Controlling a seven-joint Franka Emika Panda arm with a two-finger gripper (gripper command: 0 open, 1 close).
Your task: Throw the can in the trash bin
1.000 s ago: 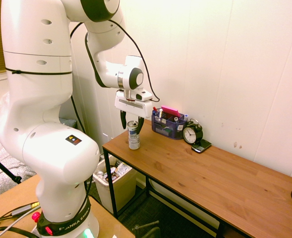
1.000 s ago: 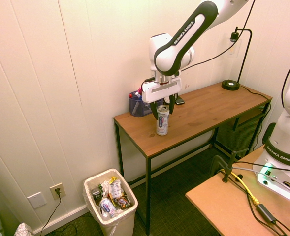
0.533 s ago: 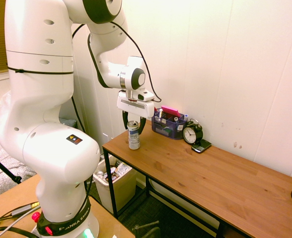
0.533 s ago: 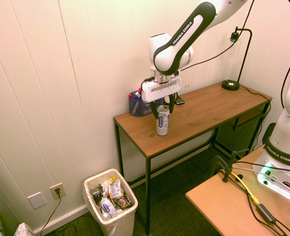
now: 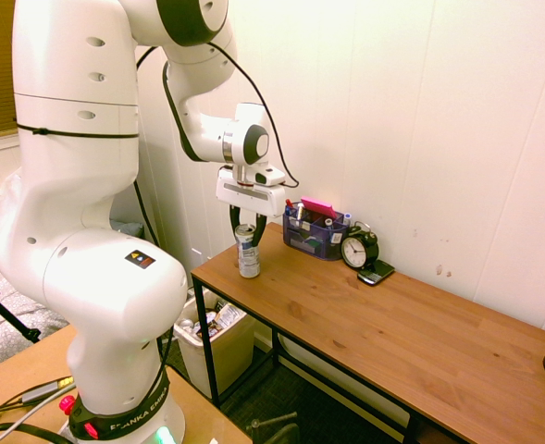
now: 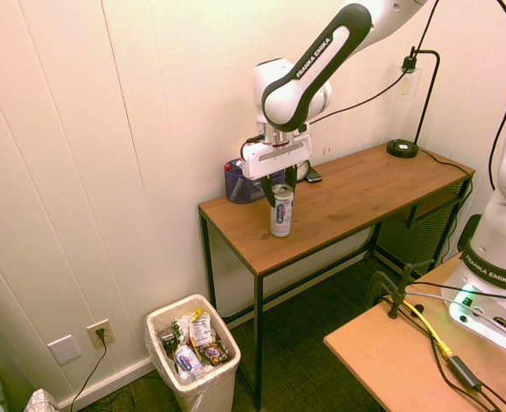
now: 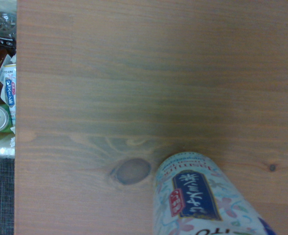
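The claw [image 6: 277, 189] grips the can [image 6: 281, 211] near its top (upright on the desk [image 6: 338, 202]). The trash bin [image 6: 192, 356] sits on the floor well below it.

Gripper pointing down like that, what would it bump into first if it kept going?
Probably the can: the gripper points straight down with its fingers either side of the can's top, above the table.

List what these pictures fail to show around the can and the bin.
- Grip on the can: gripper flanks its top; contact too small to judge in either exterior view.
- Trash bin: mostly hidden behind the table in the first exterior view.
- Can's label: blurred and cropped in the wrist view.
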